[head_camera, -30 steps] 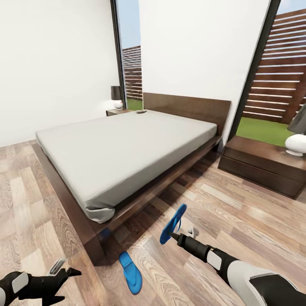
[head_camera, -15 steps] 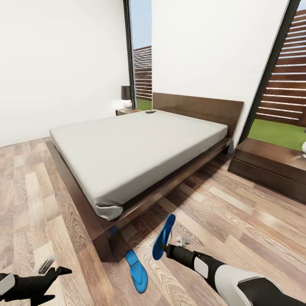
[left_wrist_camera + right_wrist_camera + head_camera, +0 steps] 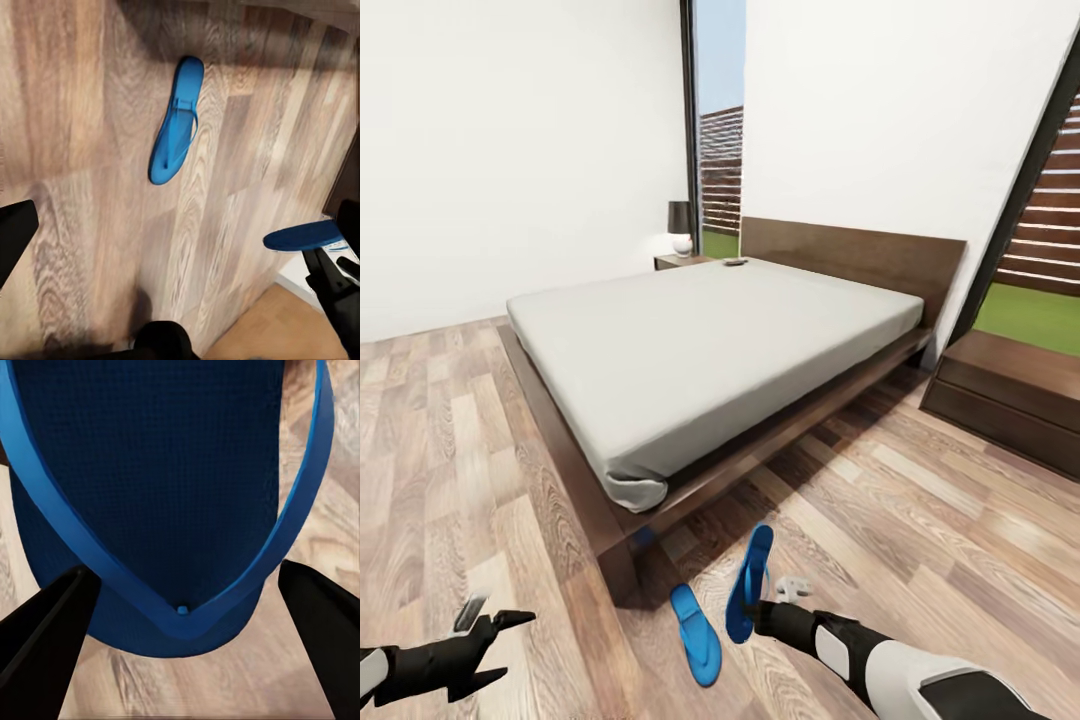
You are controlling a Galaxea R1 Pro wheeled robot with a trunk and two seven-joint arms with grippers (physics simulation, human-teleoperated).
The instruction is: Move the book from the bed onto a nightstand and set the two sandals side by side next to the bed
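One bright blue sandal (image 3: 695,620) lies flat on the wood floor by the bed's foot corner, also seen in the left wrist view (image 3: 176,120). My right gripper (image 3: 765,610) is shut on the other sandal (image 3: 749,583), holding it on edge just beside the first; up close its sole (image 3: 172,472) sits between my fingers (image 3: 45,637). My left gripper (image 3: 490,625) hovers open and empty over the floor at lower left. The book (image 3: 735,262) is a small dark shape on the bed (image 3: 710,340) near the headboard. One nightstand (image 3: 682,261) stands beyond the bed, another nightstand (image 3: 1010,390) at right.
A dark-shaded lamp (image 3: 680,228) stands on the far nightstand. The bed's dark wood frame corner (image 3: 622,560) juts out close to the sandals. Open plank floor (image 3: 440,450) stretches left of the bed and between the bed and the right nightstand.
The camera has turned, shifting the whole scene rightward. My right gripper has carried the held sandal lower and closer to the sandal on the floor.
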